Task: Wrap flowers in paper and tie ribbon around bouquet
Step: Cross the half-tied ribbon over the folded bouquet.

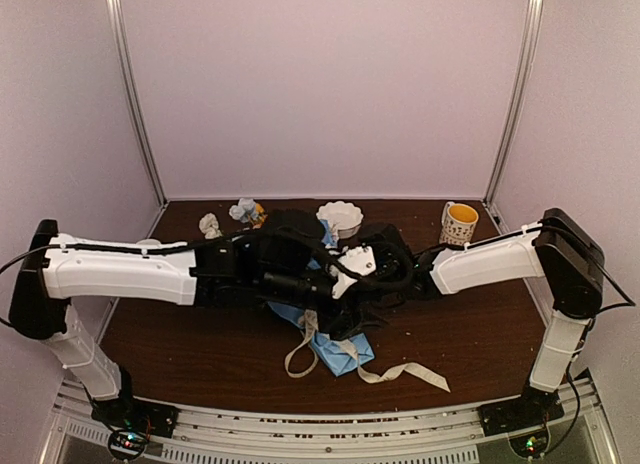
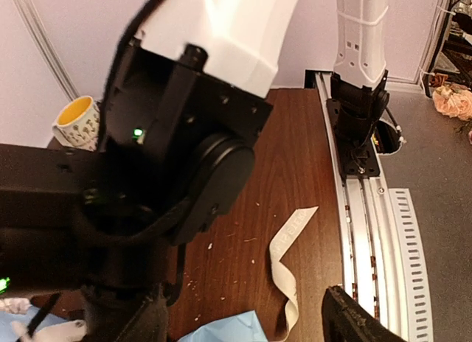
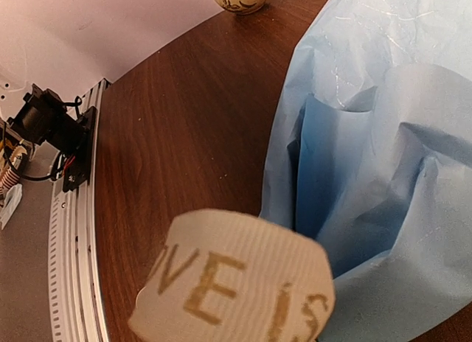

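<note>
One ribbon — lettered, both wrist views

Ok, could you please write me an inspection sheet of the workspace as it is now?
Surface: dark wood table, small crumbs on it.
Job's things: light-blue paper crumpled under the arms; beige ribbon trailing toward the near edge, with a lettered loop close to the right wrist camera; flower stems not seen.
Clutter: white bowl, mug and small blooms along the back.
Fingers: left fingers apart, no grip seen; right fingers shut, hidden among the arms.
Cables: black cables looped over the wrists.
Surroundings: plain pale walls; metal rail at the near edge.
</note>
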Tool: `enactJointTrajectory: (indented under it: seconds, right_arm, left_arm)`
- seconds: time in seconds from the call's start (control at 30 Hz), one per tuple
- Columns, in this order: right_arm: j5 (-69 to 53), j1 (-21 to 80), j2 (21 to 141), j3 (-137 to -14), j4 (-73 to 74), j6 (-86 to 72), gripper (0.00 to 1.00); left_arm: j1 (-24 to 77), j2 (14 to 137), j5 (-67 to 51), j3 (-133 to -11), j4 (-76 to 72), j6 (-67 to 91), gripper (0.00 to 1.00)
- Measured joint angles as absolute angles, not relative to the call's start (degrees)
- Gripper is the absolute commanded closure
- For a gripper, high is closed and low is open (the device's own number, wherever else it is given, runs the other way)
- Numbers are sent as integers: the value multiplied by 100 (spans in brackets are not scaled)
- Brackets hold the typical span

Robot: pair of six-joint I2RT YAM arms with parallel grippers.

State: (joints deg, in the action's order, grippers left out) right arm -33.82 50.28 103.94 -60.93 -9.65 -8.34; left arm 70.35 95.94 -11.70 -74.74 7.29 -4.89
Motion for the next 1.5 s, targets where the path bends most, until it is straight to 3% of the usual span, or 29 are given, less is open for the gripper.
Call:
enactJointTrajectory:
  seconds: [0.13, 0.2, 0.27, 0.33, 0.4, 0.5, 0.87, 1.03, 1.27, 1.43, 1.5]
  right_arm:
    - [-3433, 5028, 10394, -6093, -952, -762, 100]
    - [-3476, 5028, 10394, -6093, -943, -718, 100]
    - [-3518, 5028, 10394, -6093, -926, -626, 100]
    - [-3577, 5028, 10394, -6095, -895, -523, 100]
    - [-3632, 5028, 10394, -6101, -847, -416, 100]
    - [-3756, 5028, 10394, -6167, -738, -228, 100]
    - [-4292, 5028, 10379, -6208, -646, 320, 100]
    - [-4414, 5028, 10379, -6259, -604, 460, 100]
    - [-4462, 5028, 10381, -6302, -429, 611, 100]
    - [-4501, 5028, 10381, -6427, -272, 716, 100]
    - [-4506, 5028, 10381, -6429, -270, 740, 100]
  left_arm:
    - [6831, 8632, -1031, -6783, 454, -231, 57]
    - [6510, 8058, -1024, -6335, 270, -14, 61]
    - [6020, 7568, -1114, -5767, -172, 351, 59]
    - [5402, 7183, -1258, -5142, -499, 727, 51]
    - [4899, 7122, -1321, -4783, -607, 1033, 40]
    - [4731, 7310, -1396, -4630, -613, 1256, 36]
    - [4663, 8333, -1949, -4615, -1103, 1496, 42]
    - [4644, 8635, -2130, -4650, -1205, 1525, 53]
    - [4644, 8851, -2589, -4718, -1490, 1688, 50]
    - [4644, 8840, -2827, -4718, -1688, 1815, 68]
    - [4644, 8836, -2877, -4718, -1704, 1831, 84]
